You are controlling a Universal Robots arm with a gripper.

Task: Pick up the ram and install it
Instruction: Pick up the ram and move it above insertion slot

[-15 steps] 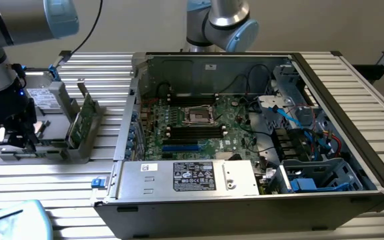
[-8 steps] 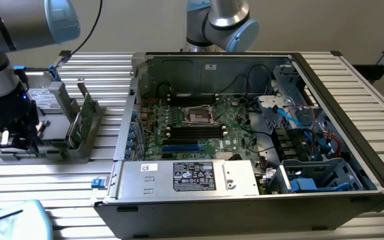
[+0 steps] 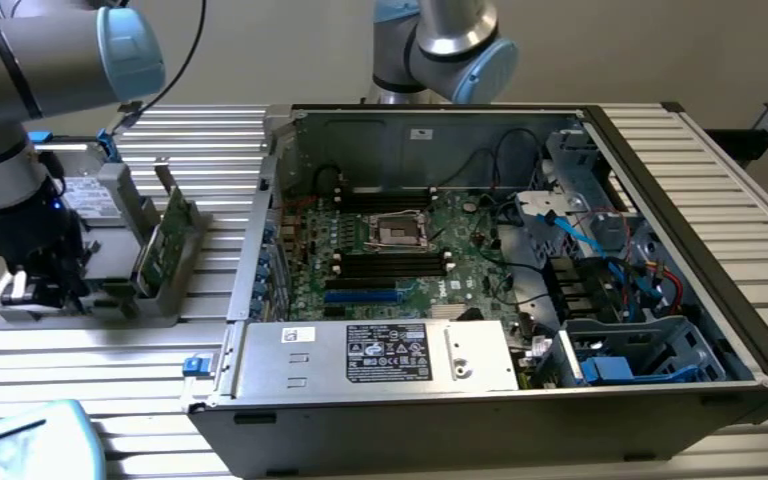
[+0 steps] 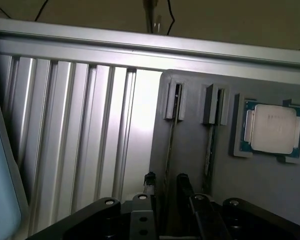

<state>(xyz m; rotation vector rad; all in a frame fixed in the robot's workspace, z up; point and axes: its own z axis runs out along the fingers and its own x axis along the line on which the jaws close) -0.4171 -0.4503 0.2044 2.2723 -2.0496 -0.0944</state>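
Ribbed metal table (image 3: 91, 360), open computer case (image 3: 384, 150) on it. The grey holder (image 4: 190, 150) (processor chip (image 4: 271, 129) in its recess) keeps the ram (image 4: 170, 142) standing on edge in a slot. The gripper (image 4: 166, 182) has its fingers spread, straddling the ram.

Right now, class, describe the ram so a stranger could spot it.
To the exterior view's left of the open case sits a grey holder. The ram stands on edge in it: a thin green stick, unlike the boxy grey drive beside it.
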